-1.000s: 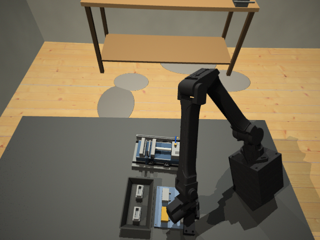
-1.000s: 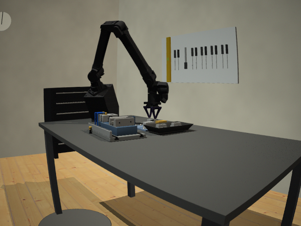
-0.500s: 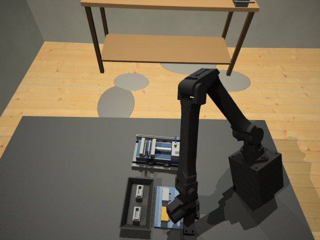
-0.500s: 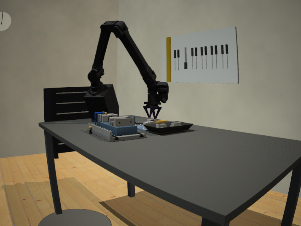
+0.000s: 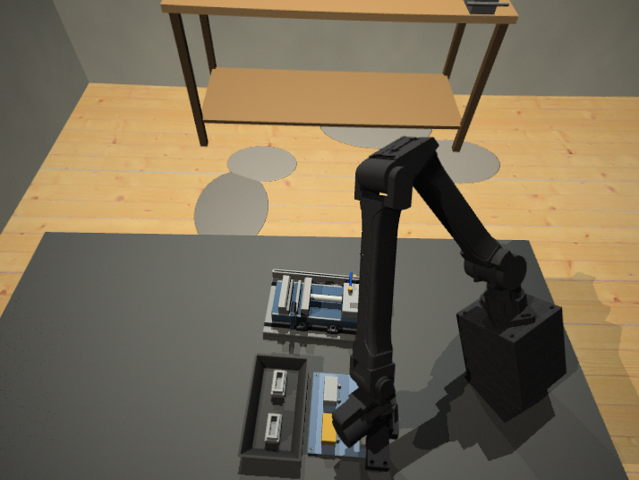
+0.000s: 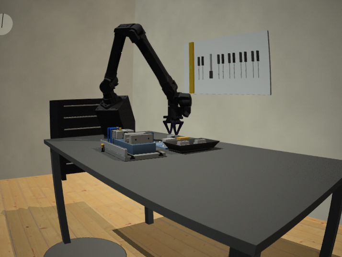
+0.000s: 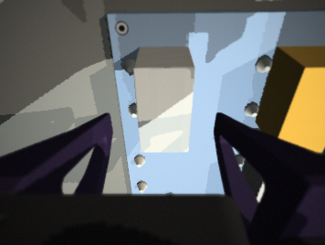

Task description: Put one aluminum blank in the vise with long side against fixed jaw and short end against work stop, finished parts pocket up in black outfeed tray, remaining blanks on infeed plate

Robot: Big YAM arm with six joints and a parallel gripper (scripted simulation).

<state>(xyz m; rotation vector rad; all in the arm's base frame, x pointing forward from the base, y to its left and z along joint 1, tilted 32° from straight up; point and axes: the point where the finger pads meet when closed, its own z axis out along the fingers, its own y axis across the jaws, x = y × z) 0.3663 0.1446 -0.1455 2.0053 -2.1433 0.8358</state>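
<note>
My gripper is open and hangs above the light-blue infeed plate, also seen from the side. Nothing is between the fingers. A gray aluminum blank lies flat on the plate between the pins, below and slightly ahead of the fingers; it also shows in the top view. A yellow brass blank lies on the plate beside it. Two finished parts lie pocket up in the black outfeed tray. The vise stands open; I see no block between its jaws.
The arm's black base stands at the table's right. Short pins line the infeed plate's edges. A wooden shelf table stands on the floor beyond the table. A wall board with black bars hangs behind.
</note>
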